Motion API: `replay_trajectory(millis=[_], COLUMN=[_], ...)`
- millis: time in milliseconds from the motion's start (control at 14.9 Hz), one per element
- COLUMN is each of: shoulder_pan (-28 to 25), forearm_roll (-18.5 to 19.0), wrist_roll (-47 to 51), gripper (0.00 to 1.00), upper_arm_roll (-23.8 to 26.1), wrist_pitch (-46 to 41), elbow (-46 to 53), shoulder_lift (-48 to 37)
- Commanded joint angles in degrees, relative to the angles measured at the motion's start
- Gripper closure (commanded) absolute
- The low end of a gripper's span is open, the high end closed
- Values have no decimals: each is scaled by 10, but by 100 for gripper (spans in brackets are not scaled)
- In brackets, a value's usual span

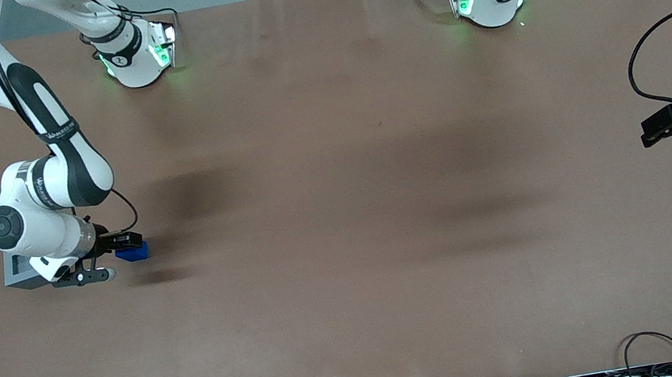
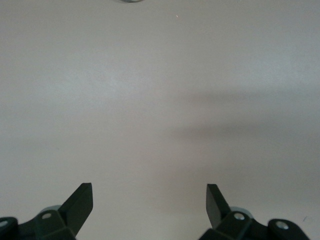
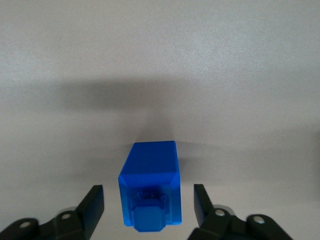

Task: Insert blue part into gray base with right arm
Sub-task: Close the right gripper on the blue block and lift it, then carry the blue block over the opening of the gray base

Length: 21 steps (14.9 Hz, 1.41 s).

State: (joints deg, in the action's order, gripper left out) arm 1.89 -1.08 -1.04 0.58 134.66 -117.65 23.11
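The blue part [image 3: 149,186], a smooth, glossy plastic block with chamfered edges, is up between the gripper's jaws with its octagonal stud facing the wrist camera and its long axis running away from that camera. The gripper [image 3: 148,210] is straddling it, jaws spread and clear of both sides. The gray base [image 1: 18,270], a matte block with a hollow recess, is sitting just beside it, partly hidden under the right arm [image 1: 50,193].
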Motion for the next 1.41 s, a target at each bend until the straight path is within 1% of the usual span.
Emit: replay_trajectory(millis=[0,134,268,469,603,670,737,939,1073,1341], shoulder_pan=[5,5,5,5,4,3,3,22,39,97], forearm_roll=[3,3,3,3,3,3,2,8,20,21], wrist_roll=[-7,-7,-7,-6,-5,-2,-3,-20,-46,-142], gripper=[36,42,52,77,90,95,97,99,99,100], upper_arm_roll=[2,3,3,2,3,3,2,0,0,0], wrist_pitch=[10,10,10,9,1,-17,-48,-186,-204,-211], elbow=[-12,-12,-12,-11,-7,0,21,116,138,144], shoulder_lift=[-6,-6,-6,-6,-7,-8,-12,-16,-17,-36])
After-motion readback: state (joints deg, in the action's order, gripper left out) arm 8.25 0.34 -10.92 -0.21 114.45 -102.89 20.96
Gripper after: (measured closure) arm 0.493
